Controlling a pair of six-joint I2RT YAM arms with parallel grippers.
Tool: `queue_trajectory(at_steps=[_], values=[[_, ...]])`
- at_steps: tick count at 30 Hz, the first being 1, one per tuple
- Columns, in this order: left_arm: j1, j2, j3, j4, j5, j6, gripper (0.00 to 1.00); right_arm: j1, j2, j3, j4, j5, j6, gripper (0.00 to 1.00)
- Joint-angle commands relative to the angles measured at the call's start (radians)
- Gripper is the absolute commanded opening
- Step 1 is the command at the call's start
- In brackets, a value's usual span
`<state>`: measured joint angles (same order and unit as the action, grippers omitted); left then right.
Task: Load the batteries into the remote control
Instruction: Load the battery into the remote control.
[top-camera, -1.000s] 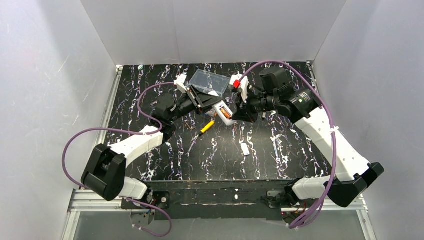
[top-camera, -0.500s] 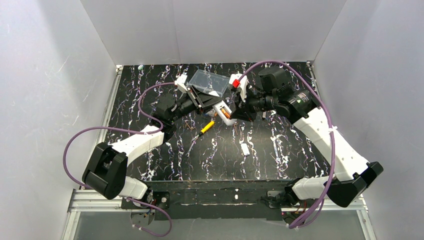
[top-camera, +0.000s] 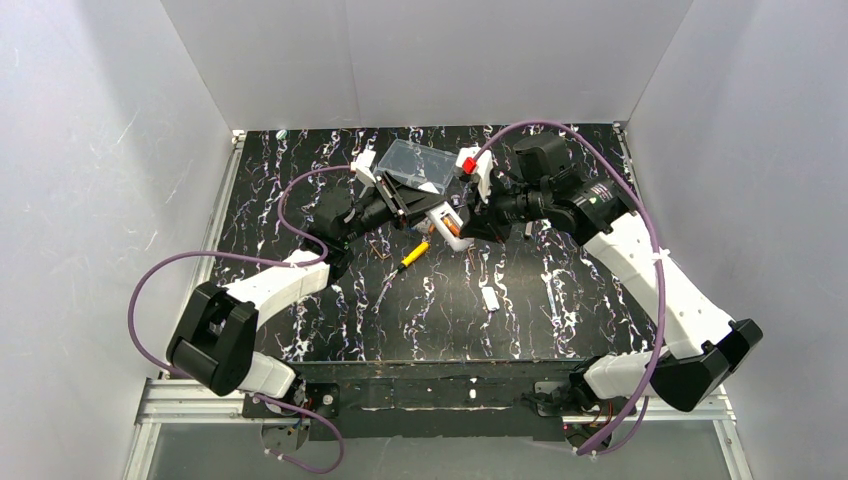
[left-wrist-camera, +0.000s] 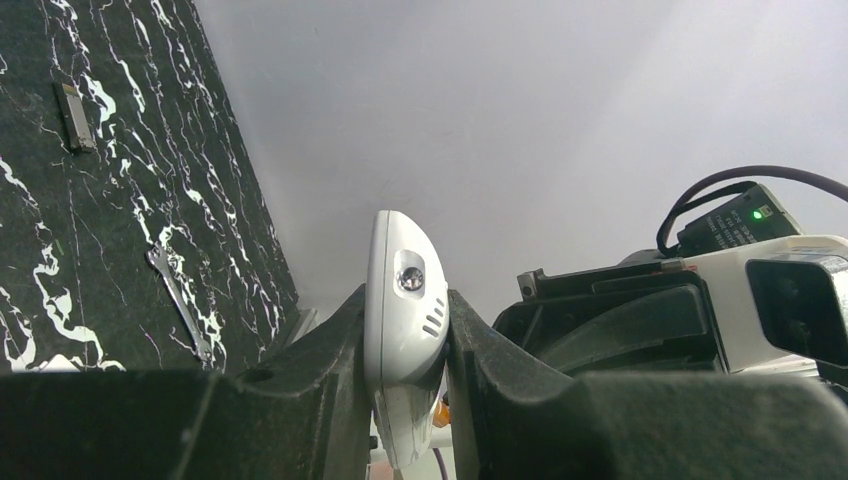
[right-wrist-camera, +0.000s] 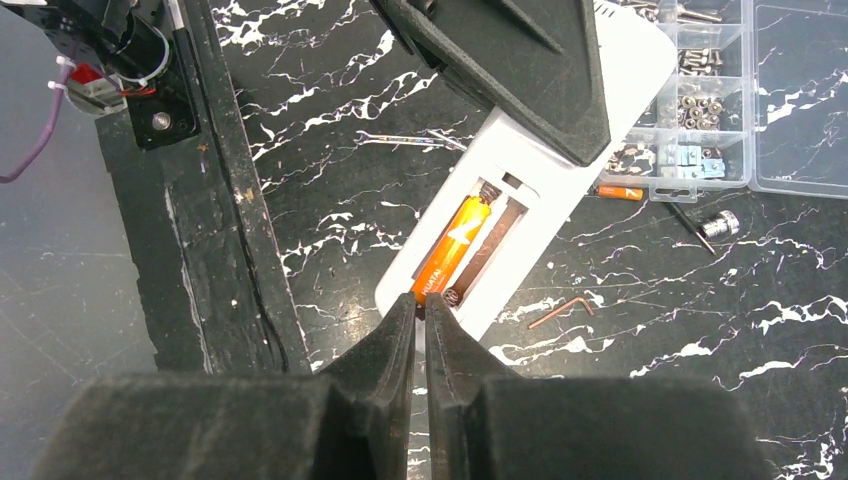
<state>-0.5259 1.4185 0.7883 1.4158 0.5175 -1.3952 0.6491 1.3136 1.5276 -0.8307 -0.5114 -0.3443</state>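
Note:
My left gripper is shut on the white remote control and holds it edge-on between its fingers in the left wrist view. In the right wrist view the remote shows its open back compartment, with one orange battery lying in one slot and the slot beside it empty. My right gripper is shut, its tips against the near end of that battery. A second orange battery lies on the table beside the clear box.
A clear compartmented box of screws stands behind the remote. A yellow-handled screwdriver and a small white plate lie on the black mat. A copper hex key and a thin wrench lie near the remote.
My right arm has edged a little left toward the remote. The left gripper keeps its hold on the remote, almost still.

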Motion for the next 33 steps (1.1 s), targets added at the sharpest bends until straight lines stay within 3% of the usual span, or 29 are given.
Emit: queue_trajectory(at_steps=[1,33], values=[[-0.004,-0.021,0.029,0.107,0.028,-0.004,0.0,0.0,0.005,0.006,0.039,-0.013,0.008,0.14],[-0.005,0.0,0.035,0.119,0.032,-0.014,0.0,0.001,0.045,0.016,0.069,-0.035,0.043,0.15]])
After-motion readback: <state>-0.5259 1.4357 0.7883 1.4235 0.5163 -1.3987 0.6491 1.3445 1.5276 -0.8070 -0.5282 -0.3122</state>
